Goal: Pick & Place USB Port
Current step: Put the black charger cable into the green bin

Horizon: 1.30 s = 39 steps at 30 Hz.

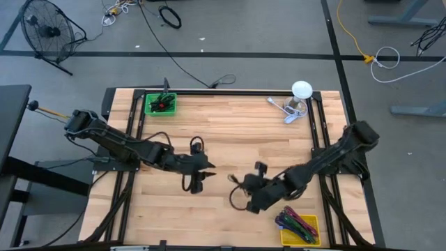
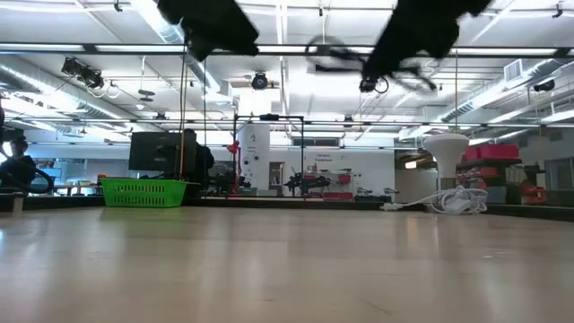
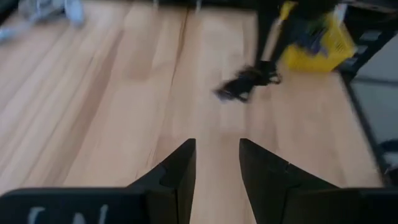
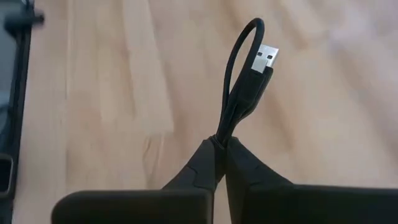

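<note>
1. Over the table's [image 1: 230,132] near middle, your right gripper [image 1: 240,192] hangs above the wood, its arm reaching in from the right edge.
2. Look at the right wrist view: the fingers [image 4: 208,163] are pressed together on a black USB cable [image 4: 239,93], pinching it where the cord doubles back.
3. You can see the cable rise from the pinch as a narrow loop, with its silver plug [image 4: 265,59] sticking out at the top, clear of the fingers and above bare wood.
4. From above, the cable [image 1: 238,199] shows as a dark loop just beside the right gripper, off the board; the low view has it as a blurred dark shape up near the ceiling lights.
5. Your left gripper [image 1: 202,171] sits left of centre, also raised, pointing toward the right gripper with a gap of bare wood between them.
6. Its fingers [image 3: 177,171] stand apart with nothing between them; only wood shows through the gap.
7. You have a yellow bin [image 1: 301,226] of coloured cables at the near right corner, just beside the right arm.
8. A green basket [image 1: 160,104] sits at the far left corner with dark and red items in it.
9. A white lamp [image 1: 301,90] and white cord lie at the far right corner, well apart from both grippers.
</note>
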Each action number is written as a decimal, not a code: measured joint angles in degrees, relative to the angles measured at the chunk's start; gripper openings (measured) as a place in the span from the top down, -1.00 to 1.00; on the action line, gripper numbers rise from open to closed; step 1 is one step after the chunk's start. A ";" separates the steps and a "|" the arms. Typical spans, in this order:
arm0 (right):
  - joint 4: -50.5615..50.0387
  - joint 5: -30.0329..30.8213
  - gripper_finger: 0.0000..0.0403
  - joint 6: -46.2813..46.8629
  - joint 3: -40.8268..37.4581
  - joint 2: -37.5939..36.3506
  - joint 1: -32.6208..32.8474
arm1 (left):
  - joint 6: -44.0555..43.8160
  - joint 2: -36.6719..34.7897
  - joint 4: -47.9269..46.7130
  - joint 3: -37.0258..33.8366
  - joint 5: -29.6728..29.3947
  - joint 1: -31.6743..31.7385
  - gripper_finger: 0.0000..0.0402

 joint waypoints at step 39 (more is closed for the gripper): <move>24.25 6.56 0.98 -25.42 0.09 -10.82 -1.84 | 16.57 0.02 40.78 -0.05 5.52 0.96 0.90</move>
